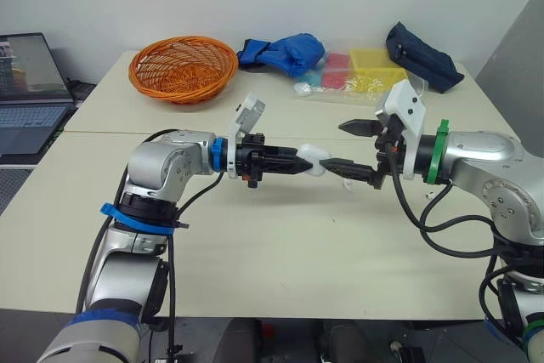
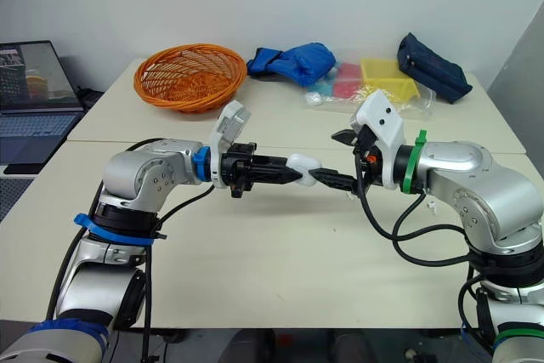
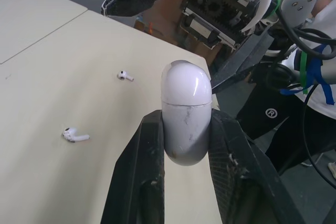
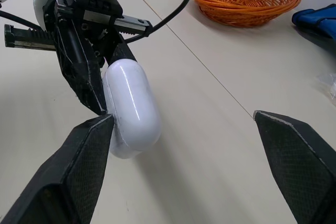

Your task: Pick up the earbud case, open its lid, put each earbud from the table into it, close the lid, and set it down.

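Bare table [image 1: 280,269] runs to the near edge. Mid-table, the left gripper [image 3: 186,121] pinches the closed earbud case [image 2: 303,163] aloft; the right gripper [image 4: 182,118] gapes wide beside it. One earbud [image 3: 75,135] and a second earbud [image 3: 124,75] lie apart on the tabletop. Beyond, a basket [image 1: 183,67].

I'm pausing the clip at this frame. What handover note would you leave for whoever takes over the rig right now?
Left tool: shut on the earbud case, holding it above the table.
Right tool: open, with one finger right by the case's lid end. I cannot tell if it touches.
Lid: shut, with the seam line showing.
First earbud and second earbud: loose on the table, apart from each other.
Done: case picked up.
Left: open the lid, put in both earbuds, close the lid, set the case down.
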Controlling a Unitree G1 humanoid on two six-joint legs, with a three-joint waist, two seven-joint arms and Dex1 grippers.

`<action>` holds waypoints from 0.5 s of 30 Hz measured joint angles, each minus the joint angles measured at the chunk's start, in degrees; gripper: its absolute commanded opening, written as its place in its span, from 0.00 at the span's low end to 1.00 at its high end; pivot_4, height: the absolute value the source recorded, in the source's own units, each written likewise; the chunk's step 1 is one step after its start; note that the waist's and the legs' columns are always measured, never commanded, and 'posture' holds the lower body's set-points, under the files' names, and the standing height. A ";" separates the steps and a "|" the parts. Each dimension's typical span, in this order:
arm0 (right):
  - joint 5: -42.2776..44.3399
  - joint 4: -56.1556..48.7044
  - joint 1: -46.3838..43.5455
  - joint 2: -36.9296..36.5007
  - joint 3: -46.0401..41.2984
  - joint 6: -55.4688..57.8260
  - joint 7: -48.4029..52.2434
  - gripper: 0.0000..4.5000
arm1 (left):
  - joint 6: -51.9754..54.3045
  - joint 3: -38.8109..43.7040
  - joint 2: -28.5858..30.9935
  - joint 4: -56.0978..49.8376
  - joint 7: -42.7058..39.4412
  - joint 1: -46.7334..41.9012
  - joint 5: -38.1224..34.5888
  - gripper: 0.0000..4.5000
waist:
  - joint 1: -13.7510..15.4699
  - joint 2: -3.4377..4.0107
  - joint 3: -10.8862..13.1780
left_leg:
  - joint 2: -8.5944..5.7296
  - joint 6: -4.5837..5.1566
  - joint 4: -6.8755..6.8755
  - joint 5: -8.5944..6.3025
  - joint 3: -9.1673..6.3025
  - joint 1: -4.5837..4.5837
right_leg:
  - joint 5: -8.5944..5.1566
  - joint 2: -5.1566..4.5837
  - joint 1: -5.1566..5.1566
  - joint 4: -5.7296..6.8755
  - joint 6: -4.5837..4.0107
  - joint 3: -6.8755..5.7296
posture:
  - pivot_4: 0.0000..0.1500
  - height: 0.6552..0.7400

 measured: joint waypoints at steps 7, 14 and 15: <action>1.36 0.13 -0.43 0.19 -0.25 1.18 -1.56 0.98 | -0.25 -1.03 0.70 -0.03 -0.08 0.10 -0.01 0.17 | 0.00 0.00 0.00 | 0.00 0.00 0.00 0.00 0.00 0.00 | 0.00 0.00 0.00 0.00 0.00 0.00 | 1.00 1.00; 0.05 2.39 -1.59 -0.62 -1.27 1.05 -4.19 0.98 | -1.14 -1.64 0.70 -0.97 -1.42 0.33 -0.51 0.17 | 0.01 0.00 0.00 | 0.00 0.00 -0.01 0.00 0.00 0.00 | 0.00 -0.01 0.00 -0.01 0.00 0.00 | 1.00 1.00; -0.30 2.70 -1.59 -0.67 -1.28 1.05 -4.38 0.98 | -1.25 -1.64 0.70 -1.20 -1.56 0.32 -0.64 0.17 | 0.00 0.00 0.00 | 0.00 0.00 -0.01 0.00 0.02 0.00 | 0.00 -0.01 0.00 -0.01 0.00 0.01 | 1.00 1.00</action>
